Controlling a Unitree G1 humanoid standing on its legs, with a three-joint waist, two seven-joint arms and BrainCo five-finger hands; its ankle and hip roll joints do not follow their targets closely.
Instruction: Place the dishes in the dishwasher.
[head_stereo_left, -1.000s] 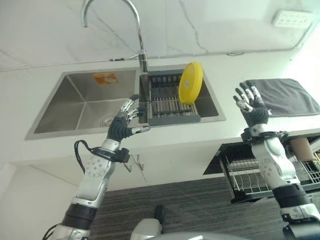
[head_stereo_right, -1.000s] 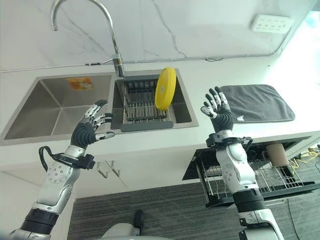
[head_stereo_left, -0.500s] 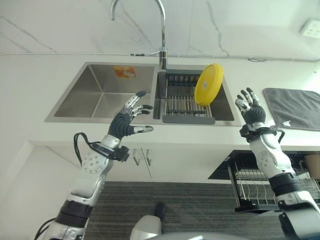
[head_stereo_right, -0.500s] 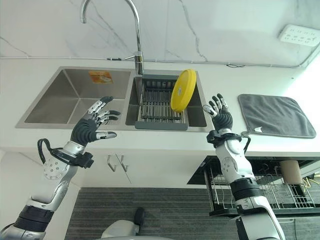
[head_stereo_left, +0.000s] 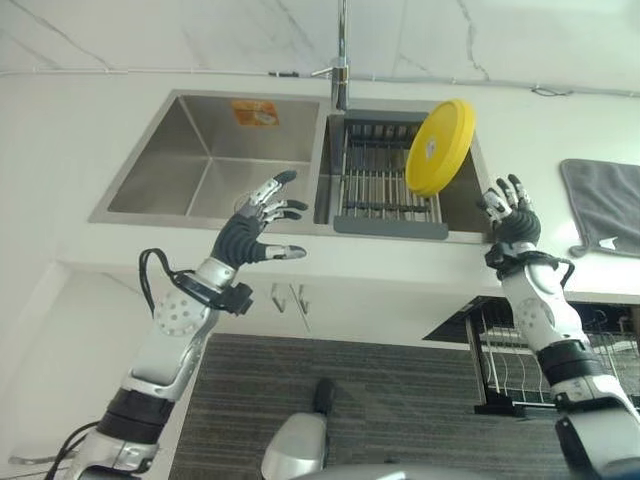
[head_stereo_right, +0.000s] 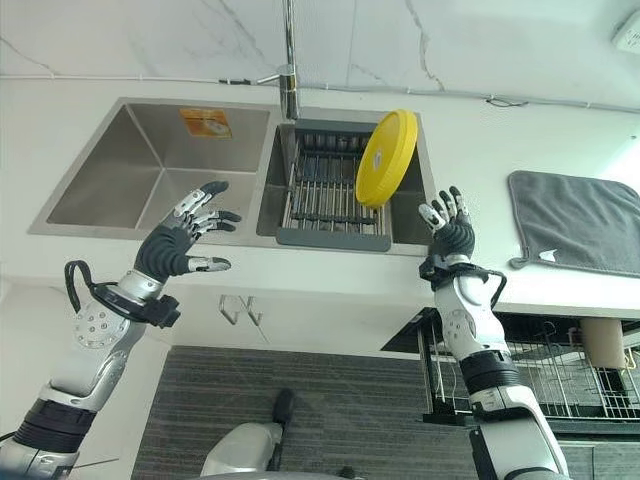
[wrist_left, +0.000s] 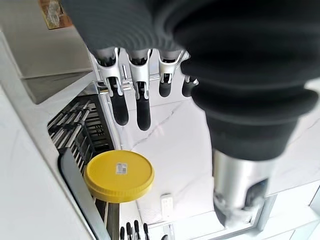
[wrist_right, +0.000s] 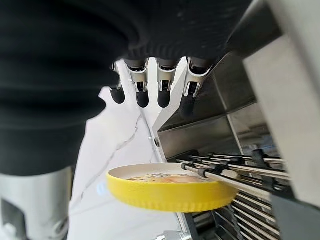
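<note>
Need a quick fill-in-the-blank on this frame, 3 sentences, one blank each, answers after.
1. The plate propped on edge in the drying rack is ____ in colour.
2. The right hand is raised near the plate with its fingers ____, holding nothing.
3. The grey cloth lies on the counter to the ____ of the sink.

Missing words: yellow; open; right

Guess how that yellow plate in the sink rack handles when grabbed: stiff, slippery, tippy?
The yellow plate looks like rigid plastic, so probably stiff and light. It stands on edge, leaning in the rack, so a nudge could tip or roll it. Its smooth surface may slip in the right hand.
</note>
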